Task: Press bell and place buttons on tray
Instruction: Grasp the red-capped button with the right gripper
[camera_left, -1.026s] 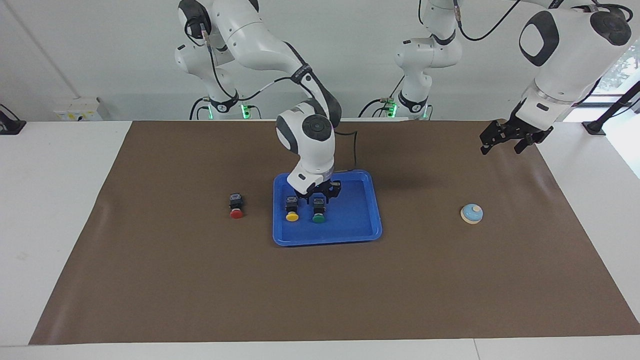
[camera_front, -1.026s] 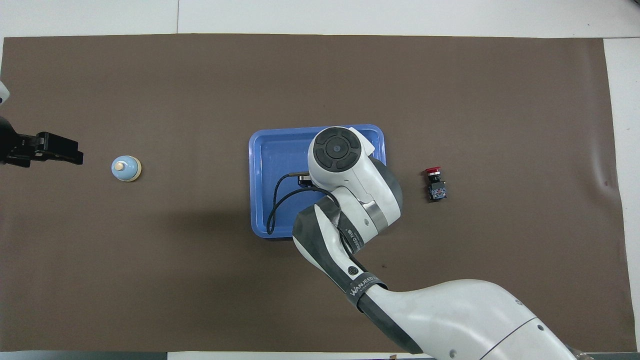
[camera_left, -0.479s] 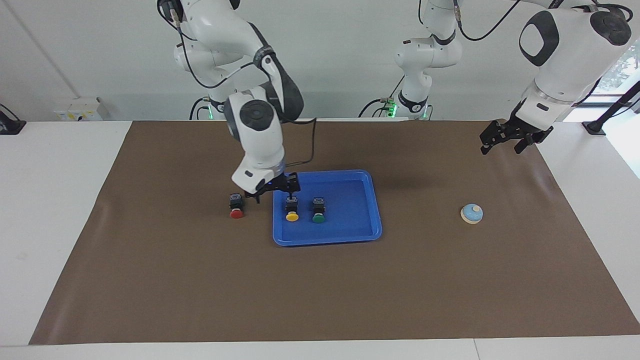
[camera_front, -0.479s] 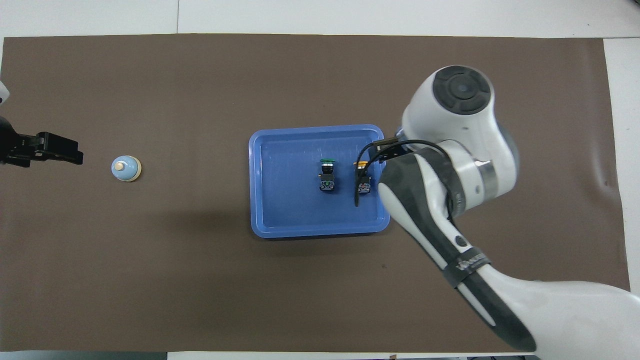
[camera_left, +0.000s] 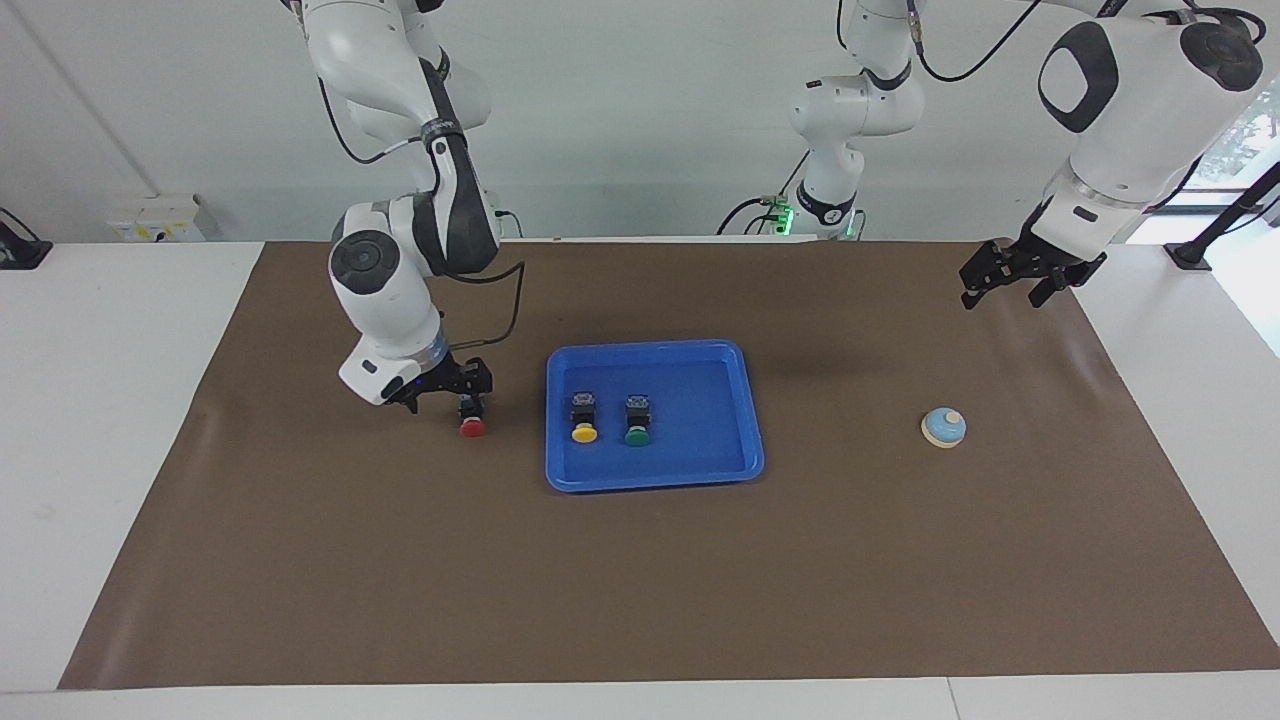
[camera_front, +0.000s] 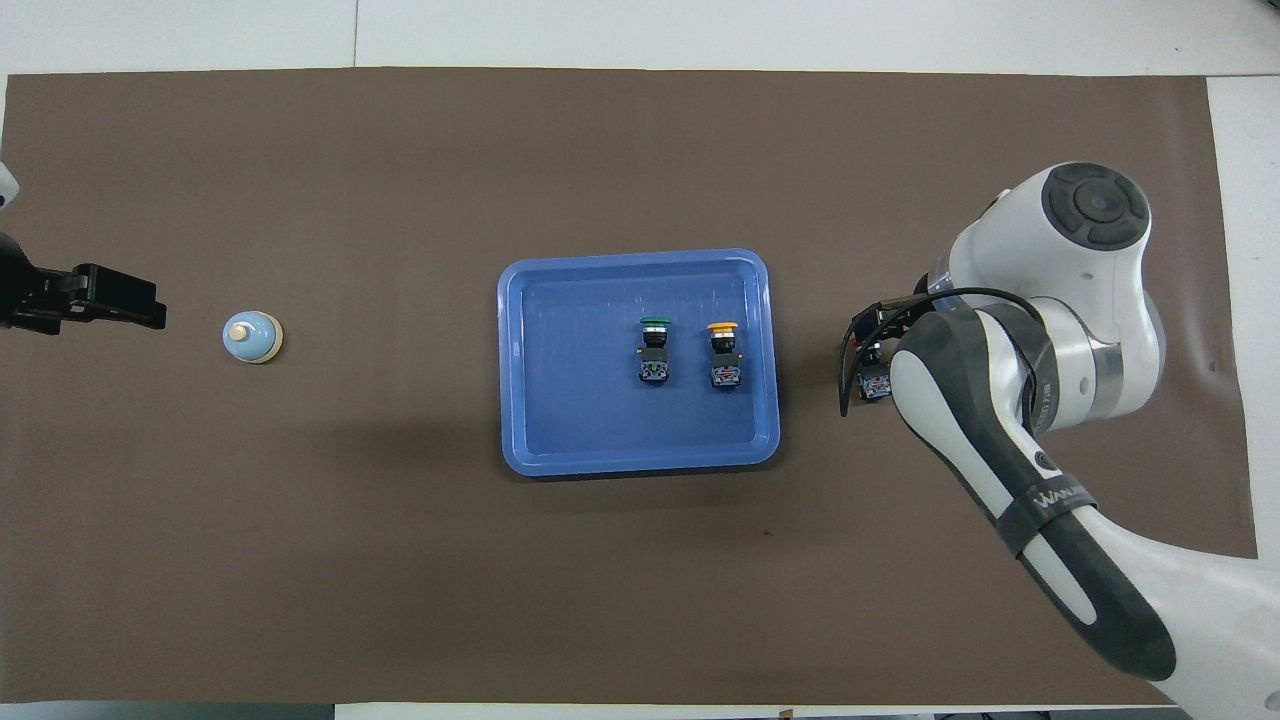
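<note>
The blue tray (camera_left: 655, 475) (camera_front: 520, 350) lies mid-mat and holds the yellow button (camera_left: 584, 421) (camera_front: 722, 355) and the green button (camera_left: 637, 421) (camera_front: 654, 352) side by side. The red button (camera_left: 472, 418) (camera_front: 876, 381) lies on the mat beside the tray, toward the right arm's end. My right gripper (camera_left: 446, 392) hangs open just over the red button's black body, holding nothing; from overhead its arm covers most of that button. The light-blue bell (camera_left: 943, 427) (camera_front: 252, 337) sits toward the left arm's end. My left gripper (camera_left: 1010, 288) (camera_front: 150, 306) waits open above the mat, closer to the mat's end than the bell.
A brown mat (camera_left: 640, 580) covers the white table. The right arm's cable loops by its wrist (camera_left: 510, 300). A white box (camera_left: 160, 218) stands at the table's edge near the wall.
My right gripper opened, left the green button in the tray beside the yellow one, and swung over to the red button. The left arm has not moved.
</note>
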